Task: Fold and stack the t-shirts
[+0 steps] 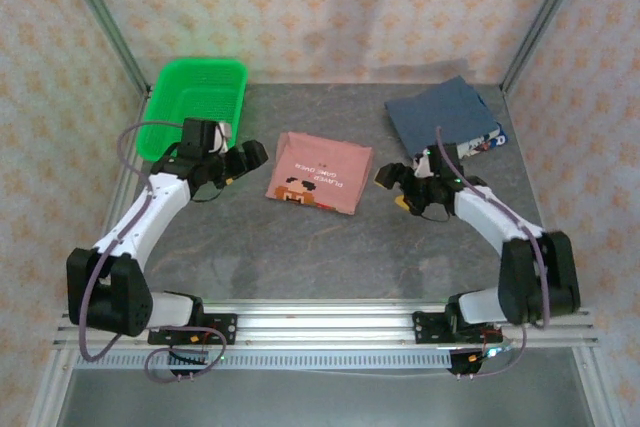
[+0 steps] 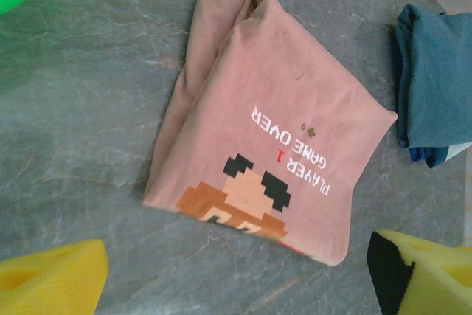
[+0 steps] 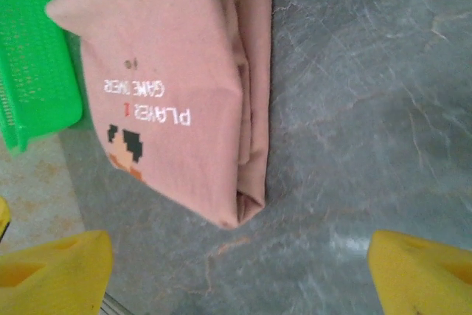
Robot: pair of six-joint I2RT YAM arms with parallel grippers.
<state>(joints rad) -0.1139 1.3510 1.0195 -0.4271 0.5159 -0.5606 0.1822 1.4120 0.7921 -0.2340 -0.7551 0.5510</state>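
A folded salmon-pink t-shirt [image 1: 320, 174] with a pixel graphic and white lettering lies flat in the middle of the table, also seen as the pink t-shirt [image 2: 269, 119] and the pink t-shirt [image 3: 173, 86] from the wrists. A folded slate-blue t-shirt [image 1: 443, 113] lies at the back right; the blue t-shirt [image 2: 435, 90] shows its edge in the left wrist view. My left gripper [image 1: 243, 160] hovers just left of the pink shirt, open and empty, its yellow fingers [image 2: 51, 274] wide apart. My right gripper [image 1: 392, 184] stands open just right of the shirt, its fingers [image 3: 420, 271] empty.
A green mesh basket [image 1: 192, 102] stands at the back left, its rim [image 3: 33, 57] off to the left of the pink shirt. Metal frame posts and patterned walls enclose the grey table [image 1: 300, 247]. An aluminium rail runs along the near edge.
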